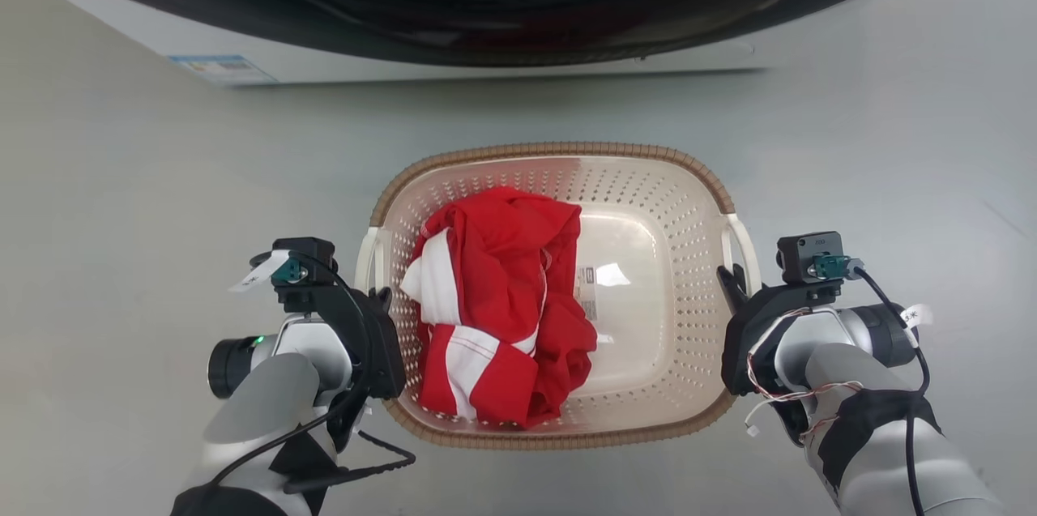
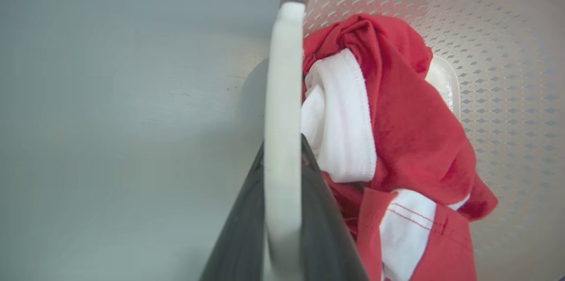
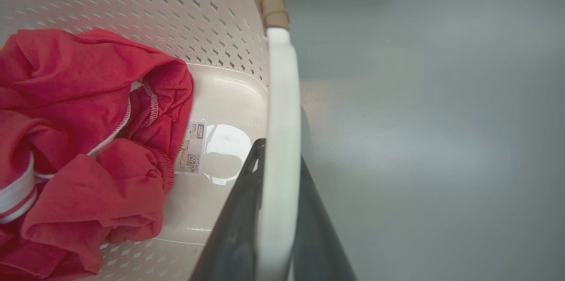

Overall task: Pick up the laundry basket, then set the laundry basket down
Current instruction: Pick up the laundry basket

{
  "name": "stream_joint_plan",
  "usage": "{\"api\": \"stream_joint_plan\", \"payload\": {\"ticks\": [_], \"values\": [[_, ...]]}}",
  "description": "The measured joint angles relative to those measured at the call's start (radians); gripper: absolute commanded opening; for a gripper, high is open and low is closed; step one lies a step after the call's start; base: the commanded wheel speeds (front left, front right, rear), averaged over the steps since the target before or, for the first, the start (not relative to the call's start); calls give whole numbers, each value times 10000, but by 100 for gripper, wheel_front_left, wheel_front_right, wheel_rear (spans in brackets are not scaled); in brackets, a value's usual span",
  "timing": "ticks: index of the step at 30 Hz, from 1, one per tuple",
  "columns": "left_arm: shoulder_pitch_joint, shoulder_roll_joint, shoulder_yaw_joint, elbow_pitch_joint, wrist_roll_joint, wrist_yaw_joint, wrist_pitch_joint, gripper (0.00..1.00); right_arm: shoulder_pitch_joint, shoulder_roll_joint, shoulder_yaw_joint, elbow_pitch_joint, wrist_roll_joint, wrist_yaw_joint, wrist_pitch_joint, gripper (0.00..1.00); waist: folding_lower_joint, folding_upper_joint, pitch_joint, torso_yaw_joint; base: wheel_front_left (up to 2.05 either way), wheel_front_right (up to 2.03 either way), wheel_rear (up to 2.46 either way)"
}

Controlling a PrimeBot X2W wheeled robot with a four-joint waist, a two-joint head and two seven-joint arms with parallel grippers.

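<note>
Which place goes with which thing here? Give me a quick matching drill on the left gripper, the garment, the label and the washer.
Things:
1 left gripper
2 garment
3 label
4 washer

Places:
a on the bare bottom of the basket
b at the head view's top, beyond the basket
c fingers either side of the left handle
d heaped in the basket's left half

Pairs: 1-c; 2-d; 3-a; 4-b
</note>
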State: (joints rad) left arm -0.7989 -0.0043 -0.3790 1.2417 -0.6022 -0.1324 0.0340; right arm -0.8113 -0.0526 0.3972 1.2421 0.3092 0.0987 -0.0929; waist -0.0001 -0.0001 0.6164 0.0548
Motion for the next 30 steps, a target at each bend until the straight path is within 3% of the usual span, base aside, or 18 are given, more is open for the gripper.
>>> {"api": "stream_joint_plan", "payload": {"ticks": [30], "values": [[1322,44,-788,-21,-1480,2,2499,0,1393,161,90,397,593,247,1519,0,0,-1,-3518,-177,0,0,0]]}}
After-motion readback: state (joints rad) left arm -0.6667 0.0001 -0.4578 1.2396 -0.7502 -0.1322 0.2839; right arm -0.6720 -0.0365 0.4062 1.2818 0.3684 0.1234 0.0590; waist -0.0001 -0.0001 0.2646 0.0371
